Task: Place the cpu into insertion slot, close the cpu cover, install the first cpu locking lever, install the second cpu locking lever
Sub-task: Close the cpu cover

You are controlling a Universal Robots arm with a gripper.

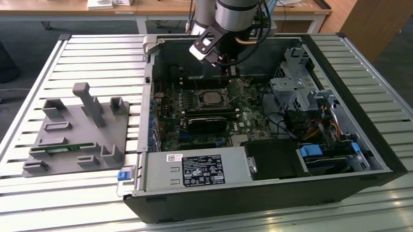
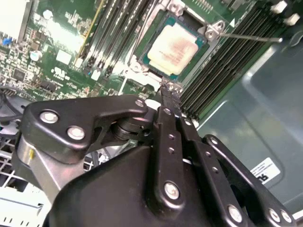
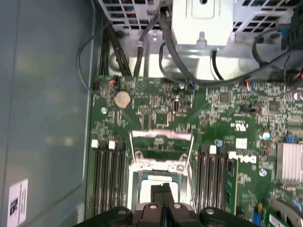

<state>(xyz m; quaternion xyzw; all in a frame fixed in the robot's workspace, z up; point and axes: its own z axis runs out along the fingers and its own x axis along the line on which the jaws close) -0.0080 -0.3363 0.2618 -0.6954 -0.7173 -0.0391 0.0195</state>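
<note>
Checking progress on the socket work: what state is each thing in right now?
cpu: seated in the insertion slot, uncovered.
cpu cover: swung up, open.
locking lever: unlatched, sticking out.
gripper: shut, holding nothing.
computer case: side open.

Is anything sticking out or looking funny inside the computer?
Yes. Next to the cpu, a thin metal lever pokes out loose over the memory slots instead of lying latched down. Nothing looks broken or spilled.
</note>
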